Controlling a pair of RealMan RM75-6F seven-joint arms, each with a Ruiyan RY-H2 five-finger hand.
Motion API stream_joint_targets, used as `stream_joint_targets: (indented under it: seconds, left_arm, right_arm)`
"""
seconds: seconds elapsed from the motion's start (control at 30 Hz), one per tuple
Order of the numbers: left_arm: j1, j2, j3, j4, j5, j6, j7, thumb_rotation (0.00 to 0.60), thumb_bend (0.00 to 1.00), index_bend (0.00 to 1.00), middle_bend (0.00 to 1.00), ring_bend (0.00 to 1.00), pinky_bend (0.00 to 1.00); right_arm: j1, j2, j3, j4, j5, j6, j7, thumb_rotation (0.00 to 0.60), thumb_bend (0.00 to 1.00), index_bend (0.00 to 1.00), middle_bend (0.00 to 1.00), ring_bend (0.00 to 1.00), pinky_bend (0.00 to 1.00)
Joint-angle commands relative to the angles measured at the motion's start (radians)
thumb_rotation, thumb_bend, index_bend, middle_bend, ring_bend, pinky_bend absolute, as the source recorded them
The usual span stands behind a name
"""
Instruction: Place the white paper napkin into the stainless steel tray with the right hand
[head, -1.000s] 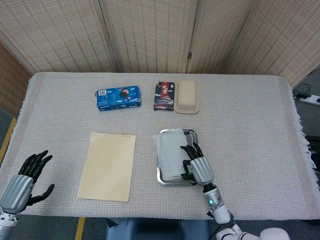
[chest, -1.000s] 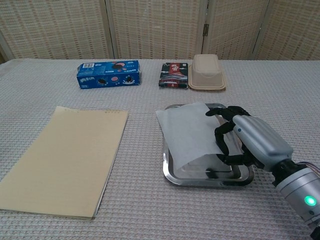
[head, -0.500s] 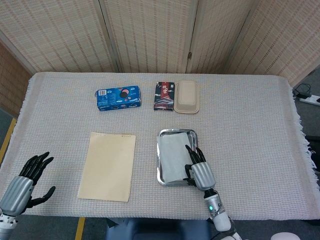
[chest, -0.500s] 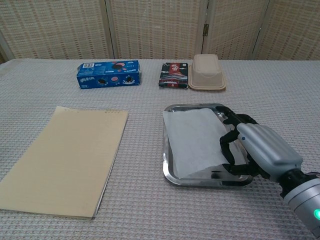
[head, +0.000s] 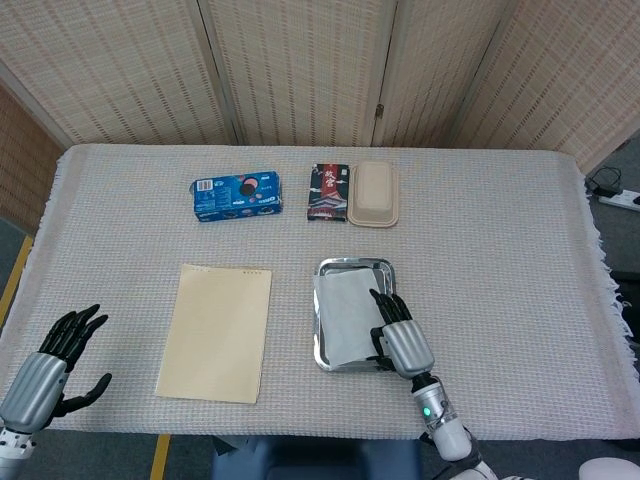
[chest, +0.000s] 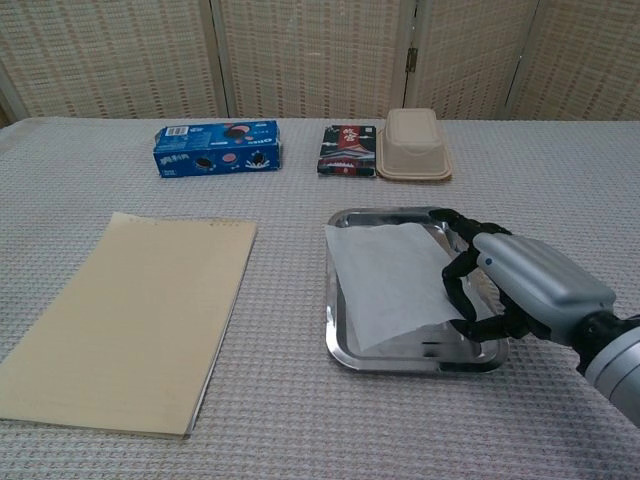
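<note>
The white paper napkin (head: 343, 315) (chest: 385, 285) lies flat inside the stainless steel tray (head: 355, 263) (chest: 336, 350), with its left edge close to the tray's left rim. My right hand (head: 403, 340) (chest: 530, 290) hovers over the tray's right side, its dark fingers (chest: 458, 272) bent loosely at the napkin's right edge; nothing is gripped in it. My left hand (head: 50, 365) is at the table's near left corner, fingers spread and empty. It appears only in the head view.
A tan paper pad (head: 216, 331) (chest: 130, 315) lies left of the tray. At the back are a blue cookie box (head: 236, 196) (chest: 217, 147), a dark packet (head: 328, 192) (chest: 347, 149) and a beige lidded container (head: 374, 193) (chest: 413, 143).
The napkin, held raised over the tray a second ago, now lies flat in it. My right hand has let it go and drawn slightly right. The left hand barely moved.
</note>
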Motion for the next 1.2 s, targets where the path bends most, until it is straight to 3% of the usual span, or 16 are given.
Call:
stream_joint_targets:
  seconds: [0.03, 0.47, 1.2]
  left_arm:
    - [0.0, 0.0, 0.0, 0.0, 0.001, 0.001, 0.0, 0.6, 0.42, 0.0, 0.0, 0.0, 0.0]
    - [-0.001, 0.0, -0.002, 0.003, -0.001, 0.003, -0.005, 0.6, 0.42, 0.0, 0.0, 0.0, 0.0]
    - [-0.002, 0.002, -0.001, 0.003, 0.001, 0.005, -0.009, 0.6, 0.42, 0.0, 0.0, 0.0, 0.0]
  right_arm:
    - [0.007, 0.017, 0.004, -0.019, 0.019, -0.024, -0.015, 0.6, 0.57, 0.0, 0.0, 0.0, 0.0]
    - [0.026, 0.051, 0.008, -0.063, 0.051, -0.073, -0.031, 0.6, 0.43, 0.0, 0.0, 0.0, 0.0]
    - [0.031, 0.09, 0.01, -0.102, 0.068, -0.05, -0.105, 0.6, 0.43, 0.0, 0.0, 0.0, 0.0]
